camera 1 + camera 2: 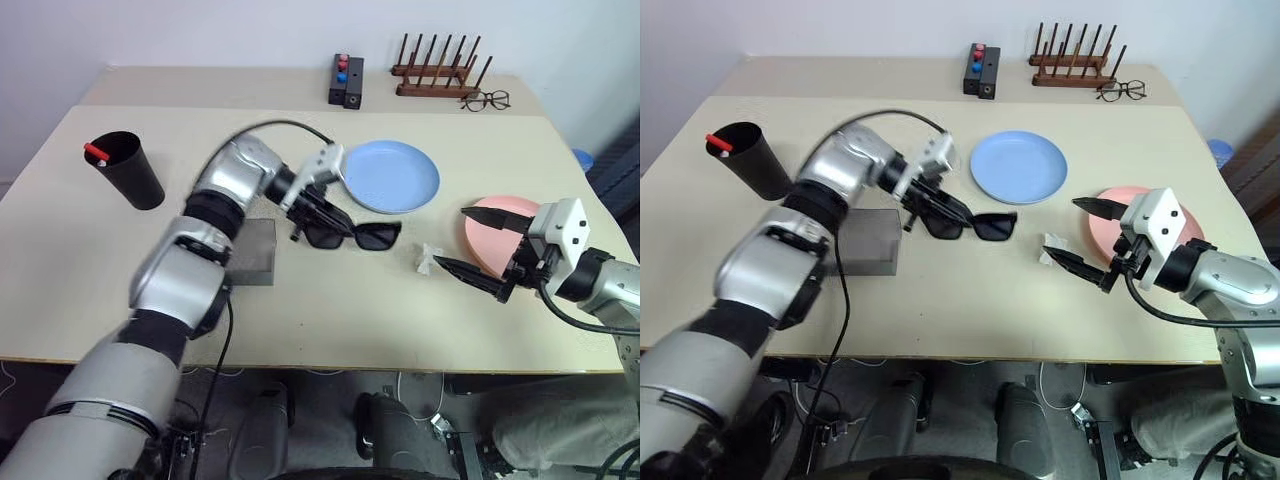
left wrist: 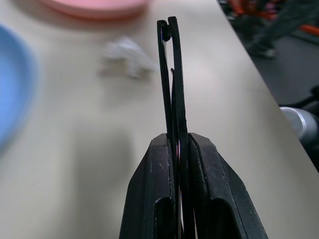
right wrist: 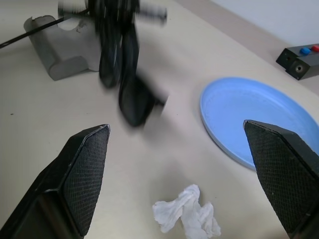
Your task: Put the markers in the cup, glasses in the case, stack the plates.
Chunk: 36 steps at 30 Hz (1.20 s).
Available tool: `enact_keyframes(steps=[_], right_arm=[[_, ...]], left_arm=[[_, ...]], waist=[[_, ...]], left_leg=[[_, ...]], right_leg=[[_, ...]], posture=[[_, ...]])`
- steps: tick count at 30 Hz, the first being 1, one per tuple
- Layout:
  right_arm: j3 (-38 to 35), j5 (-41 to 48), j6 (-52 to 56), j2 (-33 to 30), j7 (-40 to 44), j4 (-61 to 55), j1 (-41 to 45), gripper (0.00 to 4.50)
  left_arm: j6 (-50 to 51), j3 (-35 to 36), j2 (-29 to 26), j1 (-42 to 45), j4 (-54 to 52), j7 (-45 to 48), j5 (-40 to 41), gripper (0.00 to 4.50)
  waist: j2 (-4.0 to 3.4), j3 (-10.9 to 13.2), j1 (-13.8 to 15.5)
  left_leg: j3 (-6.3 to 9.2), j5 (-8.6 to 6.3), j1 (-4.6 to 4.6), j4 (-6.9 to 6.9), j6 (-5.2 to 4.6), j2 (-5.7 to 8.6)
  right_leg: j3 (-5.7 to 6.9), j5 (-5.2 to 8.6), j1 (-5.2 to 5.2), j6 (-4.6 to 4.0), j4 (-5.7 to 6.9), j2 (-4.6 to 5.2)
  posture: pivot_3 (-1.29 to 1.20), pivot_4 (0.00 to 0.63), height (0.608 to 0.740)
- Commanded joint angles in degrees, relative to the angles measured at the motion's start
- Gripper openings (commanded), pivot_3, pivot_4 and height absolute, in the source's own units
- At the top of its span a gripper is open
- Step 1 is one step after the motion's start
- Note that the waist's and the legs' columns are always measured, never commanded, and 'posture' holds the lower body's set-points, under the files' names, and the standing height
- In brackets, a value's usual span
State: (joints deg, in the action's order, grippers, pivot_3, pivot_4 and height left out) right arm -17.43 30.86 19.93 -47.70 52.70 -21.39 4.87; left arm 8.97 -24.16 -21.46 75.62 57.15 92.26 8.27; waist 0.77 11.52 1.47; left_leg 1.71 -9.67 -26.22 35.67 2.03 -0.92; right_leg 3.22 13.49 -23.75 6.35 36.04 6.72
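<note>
Black cup (image 1: 133, 172): holds red-capped marker (image 1: 95, 152). Grey case (image 1: 868, 240): partly hidden by arm. Left end effector (image 1: 318, 214) clenched on sunglasses (image 1: 358, 236); right end effector (image 1: 468, 247) spread wide, empty.

The left arm hides part of the grey case (image 1: 262, 250); at nine o'clock, the cup (image 1: 133, 172) hides the marker (image 1: 95, 152) below its red cap.

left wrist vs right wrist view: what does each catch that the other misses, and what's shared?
Left wrist view: the left gripper shut on the folded sunglasses, seen edge-on, plus the pink plate.

Right wrist view: the right gripper wide open and holding nothing, the grey case, and the black box with red and blue buttons.

Shared: the sunglasses, the light blue plate, the crumpled white tissue and the table.
</note>
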Motion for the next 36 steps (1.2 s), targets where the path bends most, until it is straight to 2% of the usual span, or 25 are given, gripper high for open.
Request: enact_keyframes(steps=[1,6,9,13,14,17,20,22,24,33,36], right_arm=[[-0.28,0.05,-1.43,0.64,-0.17,0.1,1.47,4.41],[0.12,0.18,-1.55,1.0,0.11,0.79,2.48,4.41],[0.75,0.18,-1.69,1.2,0.44,1.84,3.81,4.41],[1.56,0.11,-1.74,1.34,1.01,3.03,5.56,4.41],[1.75,0.09,-1.7,1.37,1.1,3.29,5.93,4.41],[2.36,-0.21,-1.94,1.33,1.49,4.13,6.64,4.41],[3.19,-0.99,-2.76,1.87,1.08,5.48,8.19,4.41],[3.84,-1.1,-2.63,2.15,0.96,6.18,9.44,4.41],[4.32,-1.24,-2.63,2.27,0.99,6.56,10.45,4.41],[4.7,-2.8,-3.82,2.85,-0.37,7.39,11.97,4.41],[4.43,-2.87,-3.57,2.76,-0.58,6.93,11.49,4.41]], left_arm=[[5.42,-7.15,-10.03,0.13,-8.94,0.24,10.06,0.01],[3.43,-17.4,-26.23,-0.93,-14.31,0.24,17.93,0.01],[1.55,-21.14,-32.48,-0.5,-14.88,0.24,22.28,0.01],[-2.37,-25.2,-37.9,-2.07,-13.61,0.24,23.37,0.01],[-3.01,-24.8,-38.9,-3.72,-14.11,0.24,25.74,0.01],[-4.15,-21.17,-39.05,-7.9,-12.84,0.24,31.46,0.01],[-12.32,-22.02,-39.63,-11.75,-10.5,0.24,29.87,0.01],[-11.82,-19.62,-37.71,-13.71,-9.82,0.24,32.25,0.01],[-15.7,-19.67,-36.57,-15.44,-9.14,0.24,31.88,0.01],[-22.36,-21.69,-33.53,-15.77,-4.4,0.24,28.55,0.01],[-20.67,-22.54,-32.53,-14.49,-3.2,0.24,27.64,0.01]], waist=[[-0.01,0.01,-0.72],[-0.04,0.03,-1.26],[-0.05,0.03,-1.07],[-0.06,0.04,-0.61],[-0.06,0.04,-0.62],[-0.06,0.03,-0.68],[-0.06,0.03,-0.79],[-0.06,0.03,-0.78],[-0.07,0.03,-0.71],[-0.06,0.03,-0.75],[-0.06,0.03,-0.7]], left_leg=[[0.03,0.0,0.0,0.0,0.0,0.0],[0.02,0.0,0.0,0.0,0.0,-0.02],[0.01,0.0,-0.01,0.01,0.0,-0.02],[0.02,-0.01,-0.13,0.17,0.01,-0.02],[0.01,-0.01,-0.15,0.2,0.01,-0.01],[0.0,-0.01,-0.15,0.2,0.01,-0.01],[-0.02,-0.01,-0.2,0.24,0.0,-0.01],[-0.04,-0.01,-0.2,0.25,0.0,-0.02],[-0.05,0.0,-0.2,0.25,0.0,-0.02],[-0.06,0.0,-0.23,0.3,0.0,-0.01],[-0.07,0.0,-0.23,0.32,0.0,-0.01]], right_leg=[[0.0,0.02,0.0,-0.04,0.01,-0.01],[-0.03,0.12,0.0,-0.21,0.01,-0.01],[-0.03,0.13,-0.02,-0.24,0.01,-0.01],[-0.02,0.13,-0.02,-0.25,-0.01,0.01],[-0.02,0.13,-0.03,-0.25,-0.03,0.02],[-0.02,0.13,-0.03,-0.25,-0.02,0.06],[-0.02,0.11,-0.11,-0.26,0.03,0.06],[-0.02,0.1,-0.14,-0.26,0.07,0.05],[-0.02,0.1,-0.14,-0.26,0.08,0.05],[-0.02,0.09,-0.15,-0.25,0.1,0.05],[-0.02,0.09,-0.14,-0.25,0.1,0.05]], posture=[[0.0,0.15,0.74],[0.0,0.15,0.74],[0.0,0.15,0.74],[0.0,0.15,0.74],[0.0,0.15,0.74],[0.0,0.15,0.74],[0.0,0.15,0.74],[0.0,0.15,0.74],[0.0,0.15,0.74],[0.0,0.15,0.74],[0.0,0.15,0.74]])
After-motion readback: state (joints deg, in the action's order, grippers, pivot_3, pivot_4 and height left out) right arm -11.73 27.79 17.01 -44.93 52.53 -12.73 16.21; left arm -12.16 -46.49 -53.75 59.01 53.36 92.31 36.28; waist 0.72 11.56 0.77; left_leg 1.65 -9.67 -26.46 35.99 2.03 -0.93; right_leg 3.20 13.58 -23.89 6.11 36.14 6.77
